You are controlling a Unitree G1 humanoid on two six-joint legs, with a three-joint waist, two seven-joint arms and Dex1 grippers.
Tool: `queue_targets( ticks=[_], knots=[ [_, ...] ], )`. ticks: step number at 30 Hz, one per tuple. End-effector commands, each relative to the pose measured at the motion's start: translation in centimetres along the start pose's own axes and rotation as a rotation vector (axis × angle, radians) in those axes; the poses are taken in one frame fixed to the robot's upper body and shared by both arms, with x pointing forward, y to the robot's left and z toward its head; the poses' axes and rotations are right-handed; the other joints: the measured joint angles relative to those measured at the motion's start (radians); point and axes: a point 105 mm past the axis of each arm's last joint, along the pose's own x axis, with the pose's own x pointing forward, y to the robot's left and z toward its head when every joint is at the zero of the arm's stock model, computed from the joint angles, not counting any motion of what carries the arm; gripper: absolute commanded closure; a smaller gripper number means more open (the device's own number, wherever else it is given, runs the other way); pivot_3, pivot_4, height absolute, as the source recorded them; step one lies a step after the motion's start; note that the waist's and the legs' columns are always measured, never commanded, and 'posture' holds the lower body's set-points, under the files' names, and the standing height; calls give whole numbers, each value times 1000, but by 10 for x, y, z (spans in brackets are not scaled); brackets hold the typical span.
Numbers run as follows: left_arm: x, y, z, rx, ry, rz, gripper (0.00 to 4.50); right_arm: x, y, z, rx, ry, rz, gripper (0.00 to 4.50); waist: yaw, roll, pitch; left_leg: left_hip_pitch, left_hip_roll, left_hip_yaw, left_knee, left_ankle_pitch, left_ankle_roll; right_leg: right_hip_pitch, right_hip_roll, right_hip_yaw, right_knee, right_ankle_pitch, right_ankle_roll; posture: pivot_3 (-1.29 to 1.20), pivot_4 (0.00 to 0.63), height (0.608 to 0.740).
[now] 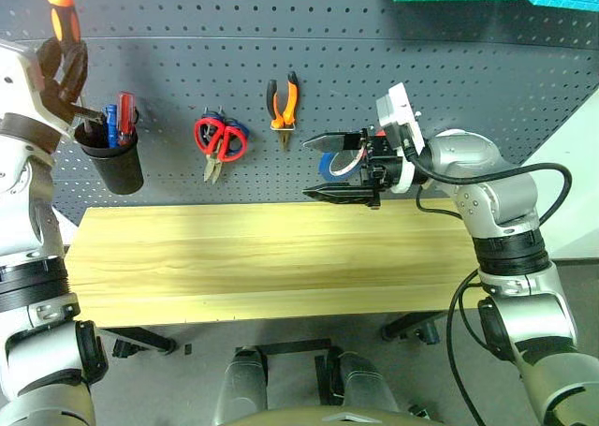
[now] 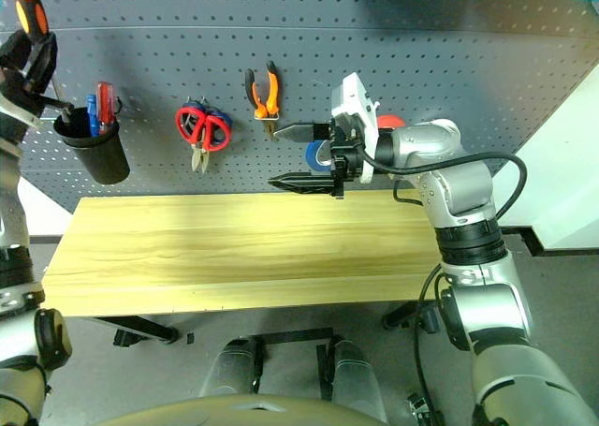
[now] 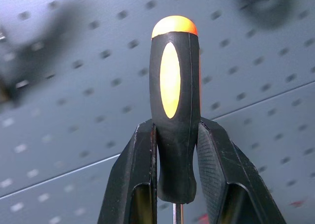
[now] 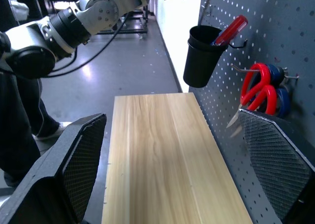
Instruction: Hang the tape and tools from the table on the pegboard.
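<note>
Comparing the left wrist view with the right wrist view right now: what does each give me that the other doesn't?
Left wrist view alone: the left gripper shut on the orange-and-black screwdriver, handle end up, close to the board.

Right wrist view alone: the right gripper open and holding nothing, the table, the black cup with a red-handled tool in it, and the red-handled scissors hanging over a blue-handled pair.

Shared: the grey pegboard.

Three screwdrivers (image 1: 62,14), two scissors (image 1: 220,142), one pliers (image 1: 284,101).
</note>
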Motion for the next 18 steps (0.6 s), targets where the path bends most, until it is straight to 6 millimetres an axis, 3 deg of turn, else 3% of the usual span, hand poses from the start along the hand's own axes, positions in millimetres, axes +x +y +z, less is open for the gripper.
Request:
queue_targets(
  ticks=[1, 18],
  knots=[
    [-6, 14, 7, 57, -49, 28, 3737, -5, 5, 15, -48, -29, 8, 0, 0, 0, 0, 0, 0, 0, 0, 0, 0, 0, 0, 0, 0, 0, 0, 192, 75, 740],
    [-26, 27, -28, 86, 33, 92, 3737, 8, 0, 37, 22, -170, -52, 0, -5, 0, -2, 1, 1, 1, 0, 0, 0, 0, 0, 1, 2, 0, 0, 189, 80, 740]
  ],
)
